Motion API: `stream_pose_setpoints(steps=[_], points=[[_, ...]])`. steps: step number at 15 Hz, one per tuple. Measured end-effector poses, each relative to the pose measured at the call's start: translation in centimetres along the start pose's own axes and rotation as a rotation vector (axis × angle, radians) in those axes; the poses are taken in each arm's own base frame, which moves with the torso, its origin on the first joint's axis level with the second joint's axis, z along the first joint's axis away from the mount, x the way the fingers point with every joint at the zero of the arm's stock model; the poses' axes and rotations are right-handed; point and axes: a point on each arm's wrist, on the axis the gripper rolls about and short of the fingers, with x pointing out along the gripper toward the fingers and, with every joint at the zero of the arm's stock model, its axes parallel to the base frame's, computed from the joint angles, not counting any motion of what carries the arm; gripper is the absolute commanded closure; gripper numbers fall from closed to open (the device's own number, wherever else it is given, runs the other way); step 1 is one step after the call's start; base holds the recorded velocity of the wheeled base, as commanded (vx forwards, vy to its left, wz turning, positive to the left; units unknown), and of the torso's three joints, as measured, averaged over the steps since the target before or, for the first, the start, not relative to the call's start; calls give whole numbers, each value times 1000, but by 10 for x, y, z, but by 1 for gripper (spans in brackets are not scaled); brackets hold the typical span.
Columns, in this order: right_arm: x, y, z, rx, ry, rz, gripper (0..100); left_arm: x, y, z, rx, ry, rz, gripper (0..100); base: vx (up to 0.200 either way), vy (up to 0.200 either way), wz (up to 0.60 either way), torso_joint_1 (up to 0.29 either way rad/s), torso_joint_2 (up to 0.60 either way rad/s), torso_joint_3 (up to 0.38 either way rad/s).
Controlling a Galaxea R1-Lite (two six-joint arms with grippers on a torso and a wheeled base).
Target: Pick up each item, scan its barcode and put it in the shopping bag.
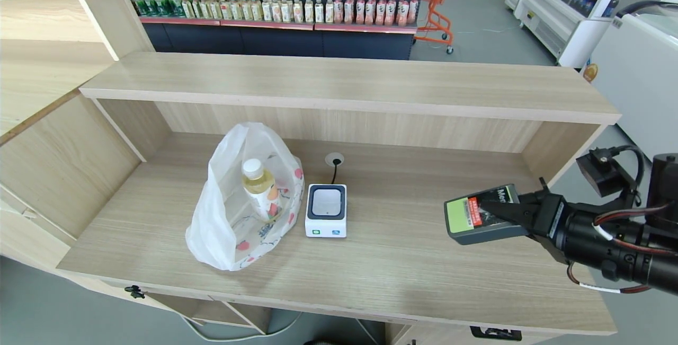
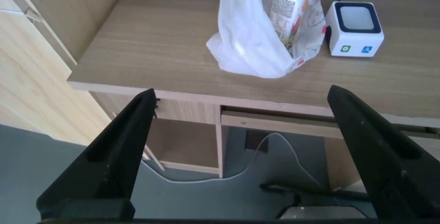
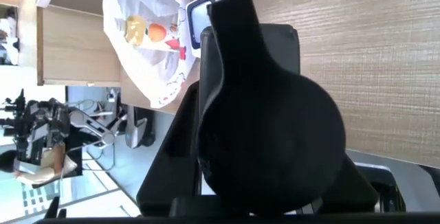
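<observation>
A white shopping bag (image 1: 233,218) stands open on the wooden counter (image 1: 392,260), left of centre, with a yellow-drink bottle (image 1: 259,186) upright inside it. Just right of the bag sits the white cube barcode scanner (image 1: 326,210), its window facing up. My right gripper (image 1: 490,212) hovers over the counter's right part, shut on a dark box (image 1: 466,218) with a green end and red label. The box's green end points toward the scanner. My left gripper (image 2: 247,162) is open, raised in front of the counter's front edge, with the bag (image 2: 251,38) and scanner (image 2: 354,28) beyond it.
The counter has a raised back ledge (image 1: 339,88) and side walls. A cable hole (image 1: 334,160) lies behind the scanner. Bare counter stretches between the scanner and the held box. Shelves of bottles (image 1: 275,10) and an orange cart (image 1: 439,11) stand in the room behind.
</observation>
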Motion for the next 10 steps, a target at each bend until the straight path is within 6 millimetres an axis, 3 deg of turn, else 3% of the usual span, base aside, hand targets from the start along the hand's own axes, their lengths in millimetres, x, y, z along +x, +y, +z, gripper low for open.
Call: stream_pose_setpoints(steps=[3,10], points=[[2,-1,-1,9,6,-6,100,0,0,0,4,0,0,0,0,0,0,0,0,0],[4,-2,-1,12,11,-11,100,0,0,0,3,0,-1,0,0,200,0,4,3,2]])
